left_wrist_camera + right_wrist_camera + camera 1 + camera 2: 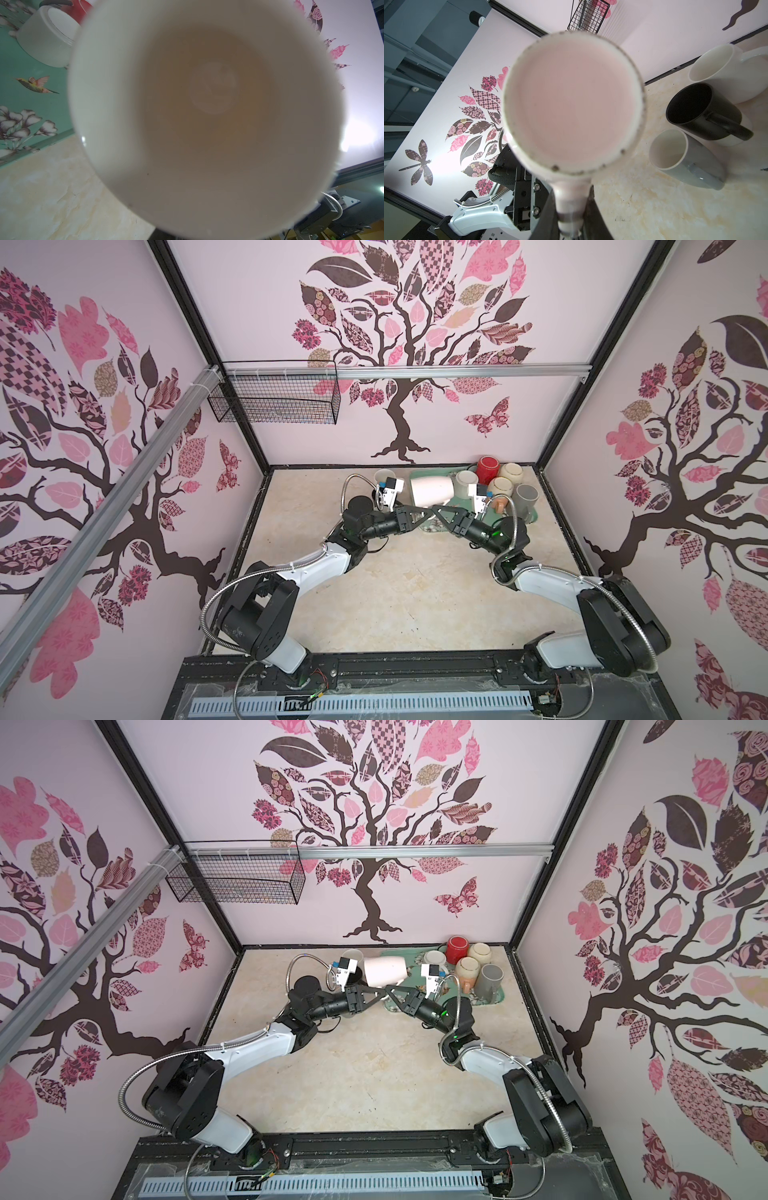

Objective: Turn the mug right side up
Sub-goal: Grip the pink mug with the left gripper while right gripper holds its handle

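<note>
- Holding the mug point(432, 491) clear of the bench point(395, 593), on its side, above the near left edge of the green tray point(12, 62), which sits in the bench's far right corner.
- My right gripper point(571, 207) is clamped narrow on the mug's handle. The right wrist view shows the handle running down between my fingers, and the mug's flat base fills that view.
- My left gripper point(419, 510) meets the right one almost tip to tip at the mug's near side. Its jaws do not show in the left wrist view, but they are narrow. The top views are too small to settle the rest, and I cannot tell whether it is gripping.
- Key relation: the mug's long axis lies roughly level and runs across the bench, mouth toward my left arm and base toward my right. The left wrist view looks straight into the empty bowl.
- Judgement: righting needs about a quarter turn that brings the mouth up. The handle grip is the only confirmed hold, so my right arm is best placed to make it.
- Hidden: any contact between my left fingers and the rim, and the surface directly beneath the mug.
- Nearby: a black mug point(691, 110) and a grey mug point(675, 153) stand on the bench near its far edge.
</note>
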Controlling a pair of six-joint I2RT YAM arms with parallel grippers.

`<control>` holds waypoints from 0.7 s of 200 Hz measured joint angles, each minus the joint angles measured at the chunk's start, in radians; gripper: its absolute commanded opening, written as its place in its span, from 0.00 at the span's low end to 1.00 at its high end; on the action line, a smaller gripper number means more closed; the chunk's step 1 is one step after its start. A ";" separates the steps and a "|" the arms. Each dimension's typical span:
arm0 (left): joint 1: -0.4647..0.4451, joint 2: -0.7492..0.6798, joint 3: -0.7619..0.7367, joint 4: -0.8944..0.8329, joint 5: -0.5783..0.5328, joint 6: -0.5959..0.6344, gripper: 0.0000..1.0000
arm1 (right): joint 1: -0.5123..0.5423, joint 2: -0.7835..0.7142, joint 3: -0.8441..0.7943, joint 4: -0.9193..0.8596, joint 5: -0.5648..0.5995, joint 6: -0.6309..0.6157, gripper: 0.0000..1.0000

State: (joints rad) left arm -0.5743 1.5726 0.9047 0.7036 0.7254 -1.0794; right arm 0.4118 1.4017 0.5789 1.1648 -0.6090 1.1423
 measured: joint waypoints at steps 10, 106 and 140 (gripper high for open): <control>0.002 0.011 0.006 0.015 0.005 -0.014 0.19 | -0.001 0.003 0.003 0.000 0.000 0.000 0.00; 0.019 0.023 0.010 0.049 0.035 -0.072 0.00 | -0.003 -0.024 0.004 -0.075 0.023 -0.056 0.32; 0.031 -0.048 -0.004 -0.083 0.000 -0.023 0.00 | -0.001 -0.079 0.019 -0.217 0.028 -0.154 0.39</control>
State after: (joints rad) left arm -0.5434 1.5246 0.9009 0.6209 0.7258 -1.1023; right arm 0.4110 1.3228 0.5980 0.9482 -0.5812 0.9882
